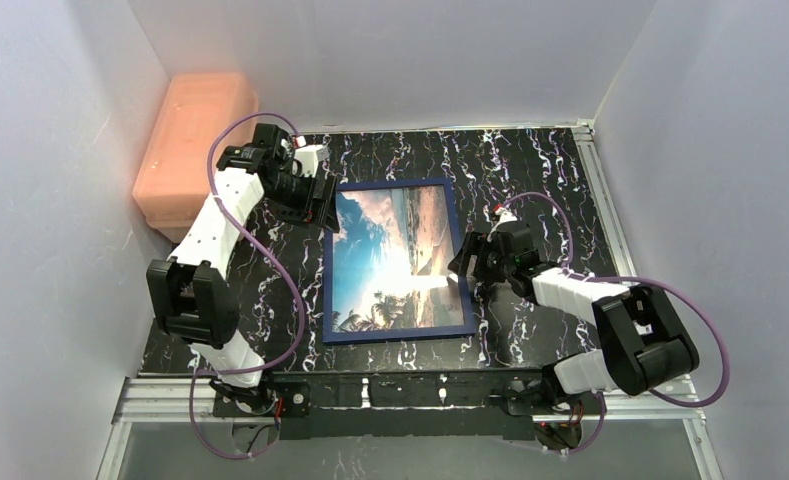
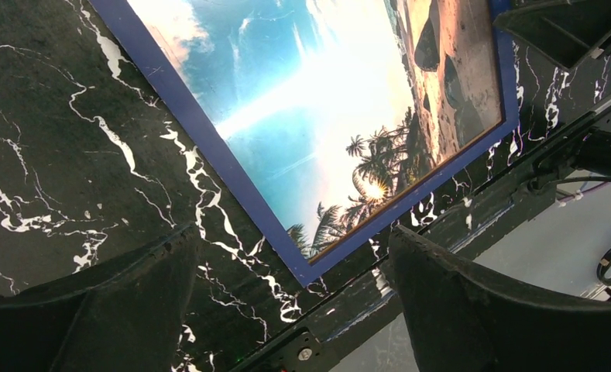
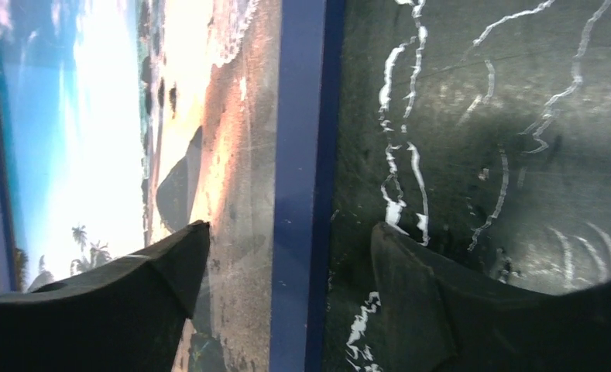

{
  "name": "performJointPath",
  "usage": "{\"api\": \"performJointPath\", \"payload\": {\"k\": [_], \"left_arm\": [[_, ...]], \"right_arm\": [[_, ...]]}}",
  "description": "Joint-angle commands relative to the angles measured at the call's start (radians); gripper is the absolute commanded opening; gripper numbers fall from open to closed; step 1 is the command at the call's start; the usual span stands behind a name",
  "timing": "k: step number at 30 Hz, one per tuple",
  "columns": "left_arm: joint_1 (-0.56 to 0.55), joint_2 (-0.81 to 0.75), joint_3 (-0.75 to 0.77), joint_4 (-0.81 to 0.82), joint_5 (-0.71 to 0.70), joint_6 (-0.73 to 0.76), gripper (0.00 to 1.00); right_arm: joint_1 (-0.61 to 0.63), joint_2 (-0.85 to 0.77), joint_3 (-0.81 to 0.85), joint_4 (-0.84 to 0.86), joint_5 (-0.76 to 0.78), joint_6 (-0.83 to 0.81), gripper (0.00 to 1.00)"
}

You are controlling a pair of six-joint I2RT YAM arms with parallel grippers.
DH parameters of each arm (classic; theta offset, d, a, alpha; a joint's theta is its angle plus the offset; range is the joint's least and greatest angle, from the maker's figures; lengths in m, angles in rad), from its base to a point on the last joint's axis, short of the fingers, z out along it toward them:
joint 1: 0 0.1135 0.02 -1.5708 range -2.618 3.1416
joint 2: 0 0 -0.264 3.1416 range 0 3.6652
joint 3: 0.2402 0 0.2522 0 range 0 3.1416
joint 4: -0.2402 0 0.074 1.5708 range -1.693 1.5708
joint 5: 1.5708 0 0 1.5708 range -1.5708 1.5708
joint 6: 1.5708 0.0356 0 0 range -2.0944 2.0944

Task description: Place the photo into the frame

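Both gape empty: left fingers (image 2: pixel 93 310) above the table (image 2: pixel 54 116), right fingers (image 3: pixel 457 310) straddling the frame (image 3: pixel 298 194) edge.

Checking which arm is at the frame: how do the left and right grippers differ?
The right gripper straddles the frame's right border, one finger over the photo; the left gripper hangs over the frame's left border. The left looks higher than the right. Both are open, holding nothing.

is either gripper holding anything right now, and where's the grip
Nothing is held. The left gripper hangs open over the frame's left border; the right gripper, also open, has its fingers either side of the frame's right border, not clamping it.
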Motion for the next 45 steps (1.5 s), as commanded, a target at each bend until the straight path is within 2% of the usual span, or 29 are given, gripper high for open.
{"api": "performJointPath", "payload": {"k": [1, 3, 7, 10, 13, 16, 18, 20, 23, 26, 31, 40, 45], "left_arm": [[0.010, -0.039, -0.008, -0.022, -0.010, 0.018, 0.94], [0.019, -0.048, -0.024, -0.005, -0.027, 0.019, 0.99], [0.059, -0.075, -0.074, 0.062, -0.056, 0.029, 0.99], [0.083, -0.114, -0.169, 0.184, -0.130, 0.056, 0.99], [0.108, -0.216, -0.374, 0.419, -0.144, 0.134, 0.99], [0.124, -0.381, -0.703, 0.729, -0.118, 0.191, 0.98], [0.130, -0.413, -0.816, 0.845, -0.115, 0.185, 0.99], [0.147, -0.396, -0.858, 0.898, -0.103, 0.148, 0.98], [0.215, -0.375, -0.908, 1.007, 0.016, 0.072, 0.99], [0.236, -0.364, -0.965, 1.151, 0.045, 0.022, 0.99], [0.237, -0.306, -1.026, 1.307, -0.025, -0.001, 0.98], [0.237, -0.280, -1.109, 1.586, -0.121, -0.090, 0.98], [0.243, -0.208, -1.112, 1.681, -0.204, -0.088, 0.99]], "right_arm": [[-0.011, -0.059, 0.058, -0.140, 0.102, -0.066, 0.91], [-0.010, -0.094, 0.103, -0.200, 0.184, -0.090, 0.98], [-0.017, -0.143, 0.176, -0.283, 0.327, -0.136, 0.99], [-0.024, -0.150, 0.219, -0.322, 0.499, -0.137, 0.99], [-0.026, -0.161, 0.200, -0.287, 0.757, -0.141, 0.99], [-0.026, -0.166, 0.122, -0.123, 0.916, -0.253, 0.99], [-0.030, -0.146, 0.087, -0.062, 1.000, -0.274, 0.99], [-0.033, -0.122, 0.066, -0.025, 1.056, -0.262, 0.99], [-0.045, -0.106, 0.022, 0.057, 1.041, -0.263, 0.99], [-0.057, -0.061, 0.017, 0.100, 1.046, -0.263, 0.99], [-0.099, -0.028, -0.003, 0.251, 1.012, -0.324, 0.99], [-0.197, -0.009, -0.151, 0.547, 0.901, -0.421, 0.99], [-0.267, -0.029, -0.207, 0.654, 0.830, -0.421, 0.99]]}}
